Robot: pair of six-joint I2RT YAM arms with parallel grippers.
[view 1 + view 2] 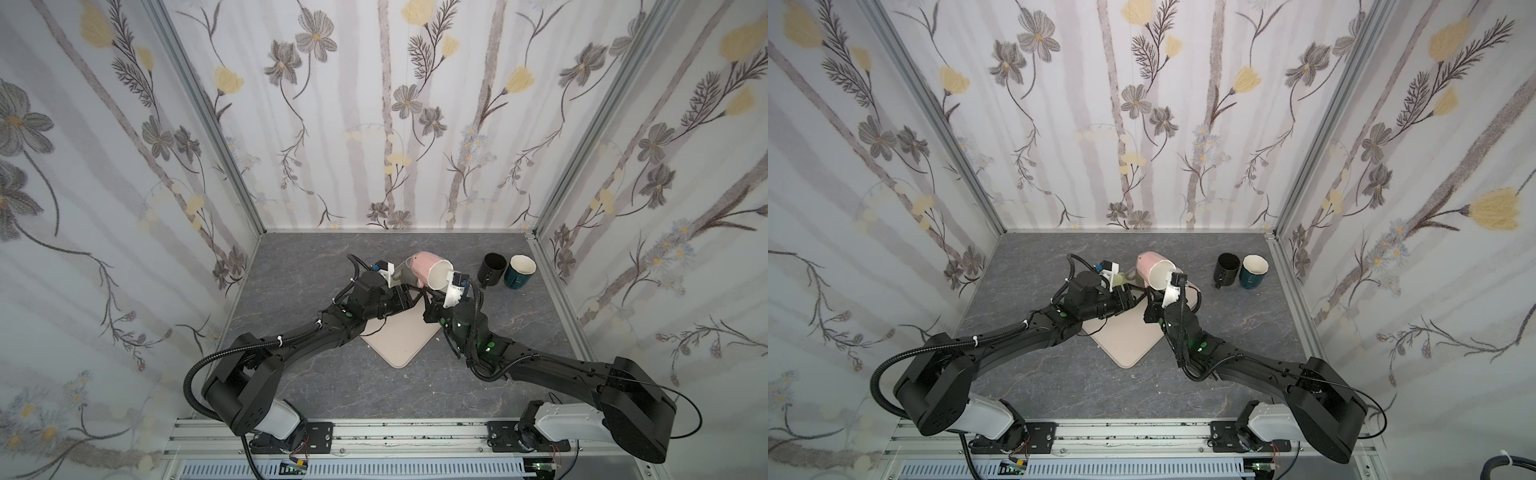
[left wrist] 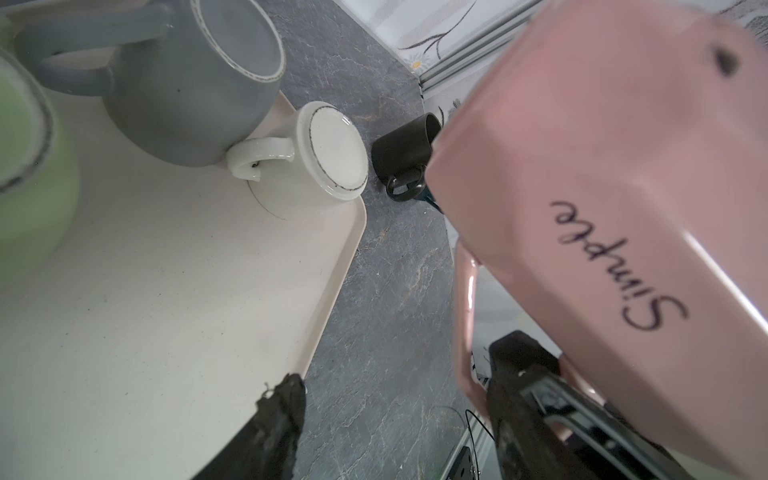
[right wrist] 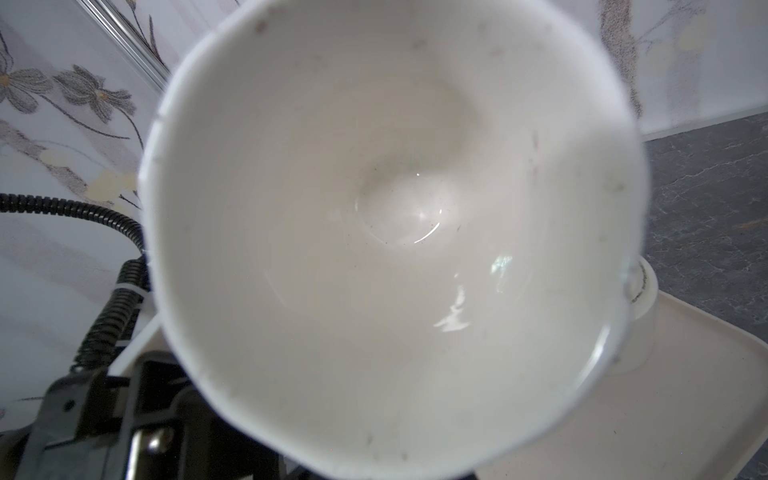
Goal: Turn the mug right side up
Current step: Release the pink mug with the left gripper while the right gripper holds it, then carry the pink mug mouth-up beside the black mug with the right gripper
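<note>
While held clear of the beige tray [image 1: 399, 347], the pink mug [image 1: 423, 266] lies roughly on its side: long axis near level, mouth toward the right arm, base toward the left. The right end effector [image 1: 453, 279] is pinching the handle; the left end effector [image 2: 401, 365] is spread beside the handle [image 2: 465, 316].

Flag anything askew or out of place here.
The pink mug hangs tipped on its side above the tray, mouth toward the right hand, which seems to grip its handle. The grey mug and white mug sit upside down on the tray.
</note>
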